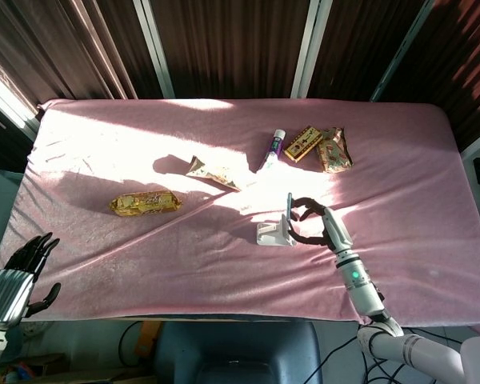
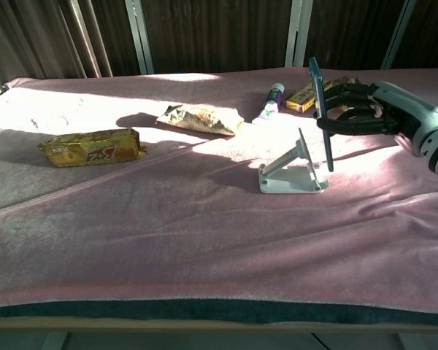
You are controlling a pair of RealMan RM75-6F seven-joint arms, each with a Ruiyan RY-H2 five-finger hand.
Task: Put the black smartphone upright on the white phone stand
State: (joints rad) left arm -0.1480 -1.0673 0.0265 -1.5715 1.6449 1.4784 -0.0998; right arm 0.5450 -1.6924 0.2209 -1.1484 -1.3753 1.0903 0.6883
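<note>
The black smartphone (image 2: 320, 113) stands upright, edge-on to the chest view, held by my right hand (image 2: 372, 109) just right of and above the white phone stand (image 2: 292, 171). In the head view the smartphone (image 1: 290, 213) shows as a thin sliver beside the stand (image 1: 275, 233), with the right hand (image 1: 316, 222) wrapped round it from the right. The phone's lower edge hangs close over the stand's rear; whether it touches I cannot tell. My left hand (image 1: 18, 272) rests open off the table's front left corner.
A yellow snack pack (image 1: 145, 202) lies at the left, a crumpled wrapper (image 1: 214, 173) near the middle, and a tube (image 1: 272, 150) with two snack packets (image 1: 320, 146) toward the back. A pink cloth (image 1: 144, 248) covers the table.
</note>
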